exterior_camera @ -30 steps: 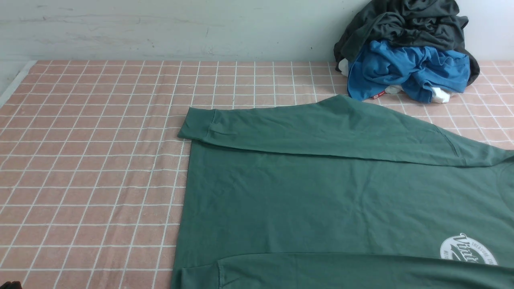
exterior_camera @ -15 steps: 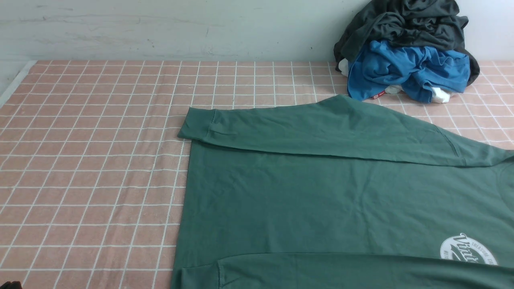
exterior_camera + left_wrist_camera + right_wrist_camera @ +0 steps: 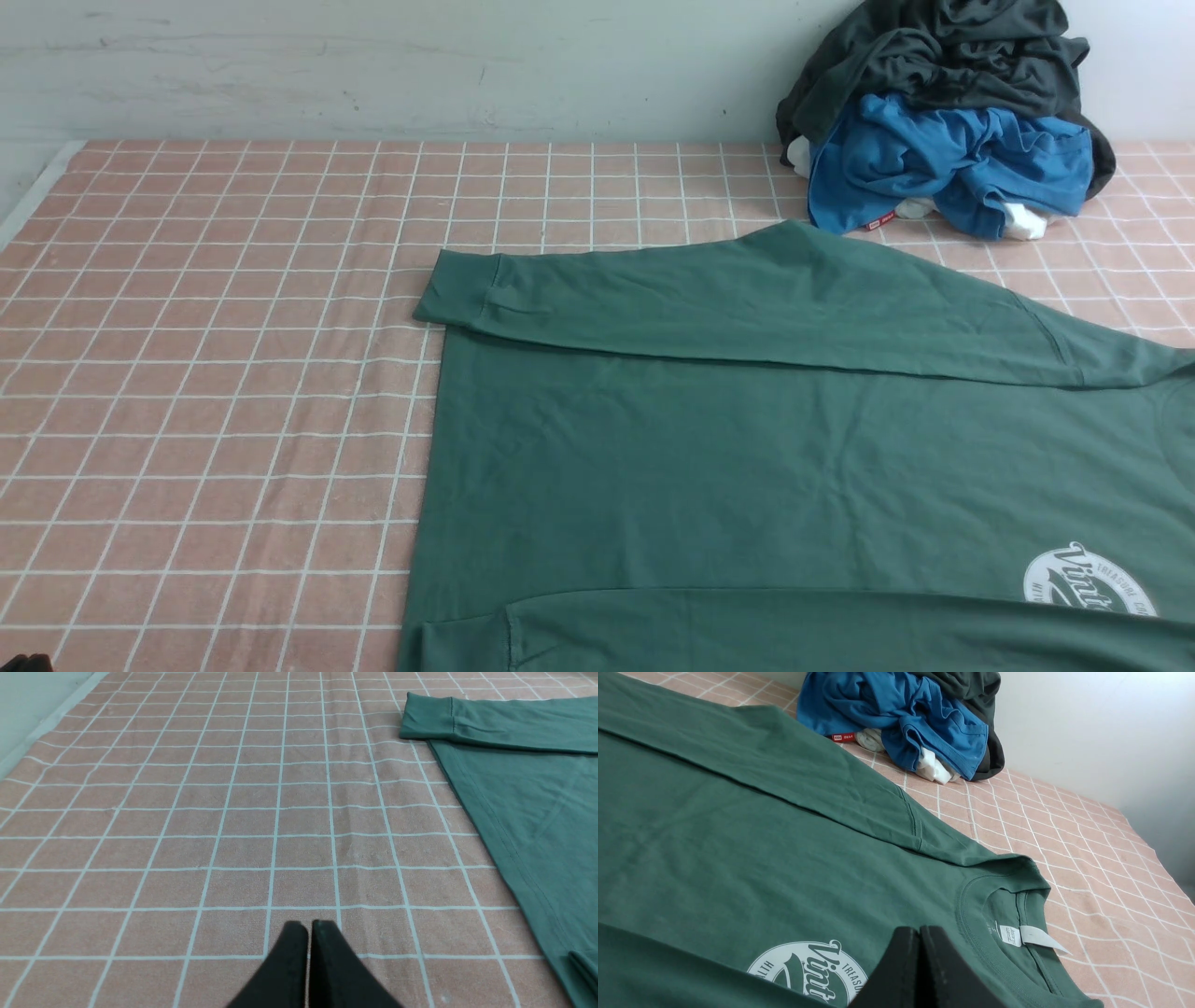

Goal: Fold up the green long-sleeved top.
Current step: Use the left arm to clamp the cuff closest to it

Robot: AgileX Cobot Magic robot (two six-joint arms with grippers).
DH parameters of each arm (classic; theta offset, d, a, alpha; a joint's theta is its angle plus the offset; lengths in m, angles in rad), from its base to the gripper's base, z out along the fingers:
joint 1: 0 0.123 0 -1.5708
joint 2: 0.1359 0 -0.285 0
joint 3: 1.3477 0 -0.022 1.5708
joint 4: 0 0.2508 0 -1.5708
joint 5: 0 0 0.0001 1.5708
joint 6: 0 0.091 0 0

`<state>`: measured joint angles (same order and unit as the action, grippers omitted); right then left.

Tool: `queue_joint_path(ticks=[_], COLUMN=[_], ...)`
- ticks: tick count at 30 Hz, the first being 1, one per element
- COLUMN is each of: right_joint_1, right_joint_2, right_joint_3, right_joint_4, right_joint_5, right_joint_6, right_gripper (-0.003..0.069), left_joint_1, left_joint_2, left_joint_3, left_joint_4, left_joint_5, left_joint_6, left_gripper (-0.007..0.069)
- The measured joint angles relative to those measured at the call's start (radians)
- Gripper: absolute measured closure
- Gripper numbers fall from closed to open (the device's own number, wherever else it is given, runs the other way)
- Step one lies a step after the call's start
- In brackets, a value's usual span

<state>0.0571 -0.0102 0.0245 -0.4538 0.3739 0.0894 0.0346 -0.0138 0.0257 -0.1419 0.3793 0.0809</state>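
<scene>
The green long-sleeved top (image 3: 766, 457) lies flat on the checked cloth, collar toward the right, both sleeves folded across the body. Its far sleeve ends in a cuff (image 3: 453, 289); its round white logo (image 3: 1088, 581) shows at the lower right. In the left wrist view the top (image 3: 523, 779) lies off to one side, and my left gripper (image 3: 307, 926) is shut and empty over bare cloth. In the right wrist view my right gripper (image 3: 920, 931) is shut and empty above the chest of the top (image 3: 738, 849), between the logo (image 3: 810, 970) and the collar (image 3: 1008, 914). Only the tip of my left gripper shows in the front view, at the bottom left corner.
A heap of clothes sits against the back wall at the right: a bright blue garment (image 3: 943, 163) under a dark charcoal-grey one (image 3: 943, 51). The pink checked cloth (image 3: 205, 373) covers the table. The table's left edge (image 3: 37, 191) runs along the wall.
</scene>
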Motion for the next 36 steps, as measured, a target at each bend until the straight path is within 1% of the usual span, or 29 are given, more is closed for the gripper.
queue_joint_path(ticks=[8,18,28,31,36], right_joint_1=[0.000,0.000,0.000,0.000,0.000], right_joint_2=[0.000,0.000,0.000,0.000,0.000], right_joint_3=[0.000,0.000,0.000,0.000,0.001], right_joint_4=[0.000,-0.001,-0.003,-0.020,-0.051], right_joint_5=[0.000,0.000,0.000,0.000,0.000], right_joint_6=[0.000,0.000,0.000,0.000,0.000], right_gripper=[0.0676,0.0676,0.0676,0.0676,0.0676], left_joint_1=[0.000,0.000,0.000,0.000,0.000], left_joint_2=[0.000,0.000,0.000,0.000,0.000], left_joint_3=[0.000,0.000,0.000,0.000,0.001], left_joint_4=[0.092,0.101,0.100,0.082,-0.125], left_joint_5=[0.000,-0.001,-0.049,-0.063,-0.111], left_joint_6=[0.042,0.045,0.043,0.036,-0.065], left_gripper=[0.0631,0.0631,0.0631,0.0631,0.0631])
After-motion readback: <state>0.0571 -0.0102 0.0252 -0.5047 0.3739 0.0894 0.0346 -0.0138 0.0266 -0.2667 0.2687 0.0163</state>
